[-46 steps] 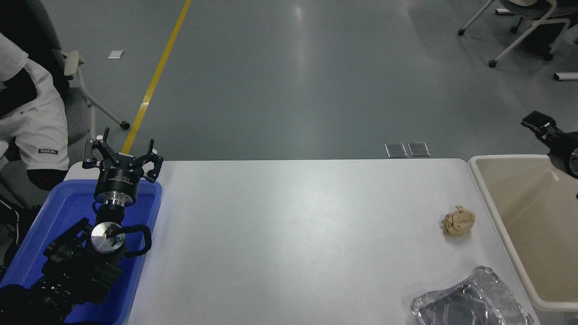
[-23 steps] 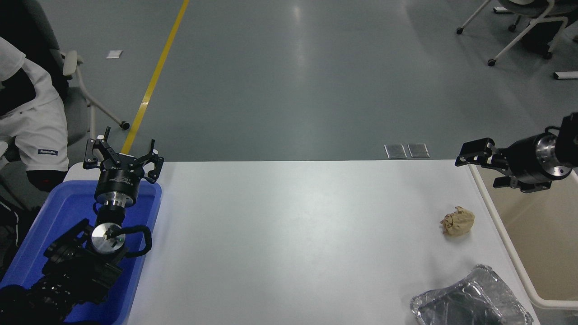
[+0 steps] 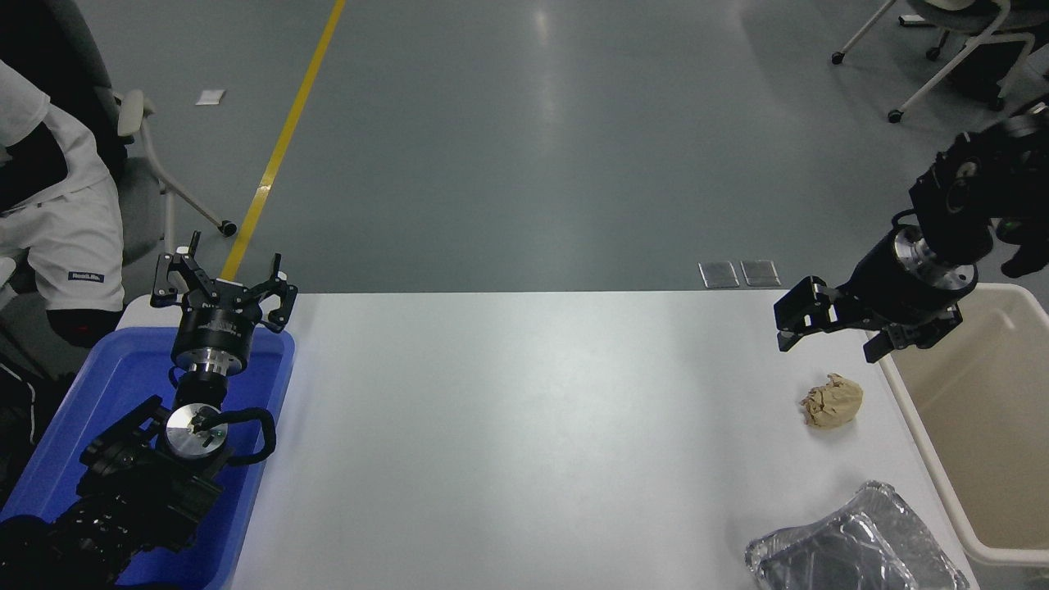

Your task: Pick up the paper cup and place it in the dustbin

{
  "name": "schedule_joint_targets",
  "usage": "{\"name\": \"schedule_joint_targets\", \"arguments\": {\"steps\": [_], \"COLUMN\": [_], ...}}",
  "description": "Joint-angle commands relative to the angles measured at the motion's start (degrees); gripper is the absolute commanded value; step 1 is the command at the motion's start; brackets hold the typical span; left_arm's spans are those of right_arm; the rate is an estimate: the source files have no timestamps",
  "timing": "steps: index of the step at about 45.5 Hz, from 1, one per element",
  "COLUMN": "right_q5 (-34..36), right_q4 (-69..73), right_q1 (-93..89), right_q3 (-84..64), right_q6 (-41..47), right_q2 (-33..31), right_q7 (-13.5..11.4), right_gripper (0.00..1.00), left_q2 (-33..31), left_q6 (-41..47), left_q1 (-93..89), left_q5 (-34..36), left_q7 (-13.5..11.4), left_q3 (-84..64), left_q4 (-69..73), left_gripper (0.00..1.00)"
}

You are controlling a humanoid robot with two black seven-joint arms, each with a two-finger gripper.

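Right claw (image 3: 829, 339) spread wide and holding nothing, over the desk's (image 3: 533, 426) far right corner, just beyond the crumpled tan paper ball (image 3: 832, 401) and beside the dustbin's (image 3: 908, 410) rim. Paper cup nowhere visible. Silvery plastic bag at near right. Left claw (image 3: 221, 283) parked, fingers spread, above the blue tray (image 3: 262, 410).

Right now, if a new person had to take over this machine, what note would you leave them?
Right gripper: open, holding nothing, above the table's far right corner, beside the dustbin.
Left gripper: open, parked over the blue tray.
Paper cup: not in view; whether it lies in the dustbin cannot be told.
On the table: a crumpled paper ball and a silvery plastic bag.
Done: unclear. Left: find the cup first.
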Motion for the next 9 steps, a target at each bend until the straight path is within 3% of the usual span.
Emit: {"name": "schedule_joint_targets", "arguments": {"steps": [1, 9], "right_q5": [-1.0, -3.5], "right_q4": [0.1, -0.1], "right_q1": [0.2, 0.2], "right_q3": [-0.7, -0.5], "right_q6": [2.1, 2.1], "right_q2": [3.9, 3.9], "right_q7": [0.0, 0.0], "right_gripper": [1.0, 1.0], "left_q2": [0.0, 0.0], "left_q6": [0.0, 0.0], "left_q1": [0.0, 0.0], "left_q5": [0.0, 0.0], "left_q7": [0.0, 0.0], "left_q3": [0.0, 0.0], "left_q4": [0.0, 0.0], "left_gripper": [0.99, 0.99]}}
